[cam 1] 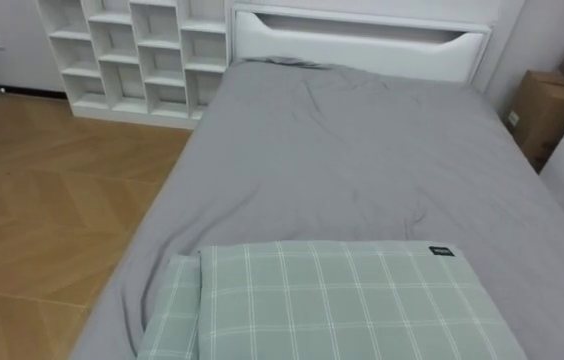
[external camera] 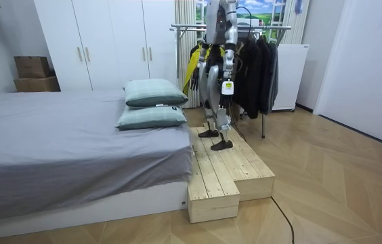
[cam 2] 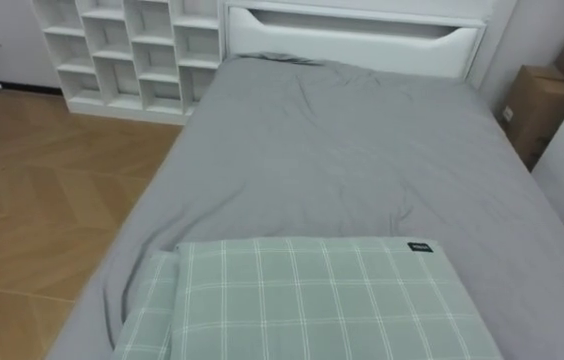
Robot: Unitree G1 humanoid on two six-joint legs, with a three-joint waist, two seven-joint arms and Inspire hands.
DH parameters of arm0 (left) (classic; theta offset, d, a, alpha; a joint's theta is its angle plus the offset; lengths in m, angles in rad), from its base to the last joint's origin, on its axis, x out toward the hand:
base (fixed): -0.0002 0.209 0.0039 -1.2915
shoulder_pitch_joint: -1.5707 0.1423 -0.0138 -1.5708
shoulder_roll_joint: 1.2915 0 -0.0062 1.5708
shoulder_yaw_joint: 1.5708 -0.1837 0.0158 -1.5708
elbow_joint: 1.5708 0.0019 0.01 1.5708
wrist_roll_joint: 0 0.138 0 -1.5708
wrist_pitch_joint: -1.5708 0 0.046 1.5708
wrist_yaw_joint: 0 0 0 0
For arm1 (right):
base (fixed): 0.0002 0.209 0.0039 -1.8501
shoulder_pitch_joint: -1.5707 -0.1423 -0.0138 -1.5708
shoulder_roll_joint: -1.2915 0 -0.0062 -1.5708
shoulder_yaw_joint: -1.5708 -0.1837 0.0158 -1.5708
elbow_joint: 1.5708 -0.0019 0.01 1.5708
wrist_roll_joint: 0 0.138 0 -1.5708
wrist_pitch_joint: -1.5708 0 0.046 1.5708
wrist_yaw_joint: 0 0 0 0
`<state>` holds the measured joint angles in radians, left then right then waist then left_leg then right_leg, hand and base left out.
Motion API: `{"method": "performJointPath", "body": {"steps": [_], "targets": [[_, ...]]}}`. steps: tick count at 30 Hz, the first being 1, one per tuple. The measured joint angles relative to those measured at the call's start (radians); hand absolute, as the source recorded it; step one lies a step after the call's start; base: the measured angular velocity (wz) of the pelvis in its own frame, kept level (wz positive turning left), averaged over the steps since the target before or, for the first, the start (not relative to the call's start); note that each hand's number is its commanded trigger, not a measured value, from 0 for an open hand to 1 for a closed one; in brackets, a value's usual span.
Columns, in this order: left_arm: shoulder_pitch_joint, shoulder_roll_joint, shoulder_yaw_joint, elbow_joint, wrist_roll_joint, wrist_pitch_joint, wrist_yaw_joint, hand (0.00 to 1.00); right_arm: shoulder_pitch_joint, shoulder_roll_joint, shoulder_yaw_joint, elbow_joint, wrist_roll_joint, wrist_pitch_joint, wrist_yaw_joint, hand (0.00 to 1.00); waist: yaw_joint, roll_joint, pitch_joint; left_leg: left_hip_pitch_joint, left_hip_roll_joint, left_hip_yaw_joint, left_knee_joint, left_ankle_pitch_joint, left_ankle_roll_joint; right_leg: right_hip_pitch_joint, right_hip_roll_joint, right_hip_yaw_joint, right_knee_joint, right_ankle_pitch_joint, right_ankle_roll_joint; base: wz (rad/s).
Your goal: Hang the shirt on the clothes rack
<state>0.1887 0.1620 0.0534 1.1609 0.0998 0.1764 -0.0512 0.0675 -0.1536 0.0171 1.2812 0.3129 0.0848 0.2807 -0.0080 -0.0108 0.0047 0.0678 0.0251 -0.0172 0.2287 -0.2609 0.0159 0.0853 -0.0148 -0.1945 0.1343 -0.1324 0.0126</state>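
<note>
**Standing on the wooden step with the clothes on the rail behind**

From where I stand, the robot is up on the pale wooden platform (external camera: 225, 169), set against the pillow end of the bed (cam 1: 362, 170). It faces along the grey sheet toward the white headboard (cam 1: 362, 45).

Its left hand (external camera: 227, 88) hangs low at its side, on the side nearer to me. The hand is too small from here for me to tell whether the fingers are apart or curled, and I see nothing in it.

The clothes (external camera: 255, 68), a row of dark garments, hang on the metal rack (external camera: 272, 28) behind that hand, on the side away from the bed. A yellow garment (external camera: 192, 68) shows on the far side of the robot's body from the hand.

Ahead of the hand and lower, two green checked pillows (cam 1: 342, 300) lie stacked on the sheet at the robot's end of the bed.

Well beyond the hand, at the head of the bed, stands a white shelf unit (cam 1: 132, 55). A cardboard box (cam 1: 547, 110) sits at the other side of the headboard.
</note>
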Motion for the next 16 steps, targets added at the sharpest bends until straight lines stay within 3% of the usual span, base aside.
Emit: {"method": "performJointPath", "body": {"steps": [16], "targets": [[0.0, -0.005, 0.0, -0.009, 0.022, 0.014, 0.003, 0.0, 0.0, 0.005, 0.001, -0.008, 0.002, 0.004, -0.019, 0.0, -0.012, 0.004, -0.0028, -0.002, -0.002, -0.004, 0.0, 0.0, 0.0, 0.001, -0.001, -0.003, 0.0, -0.008, 0.002, 0.0]]}}
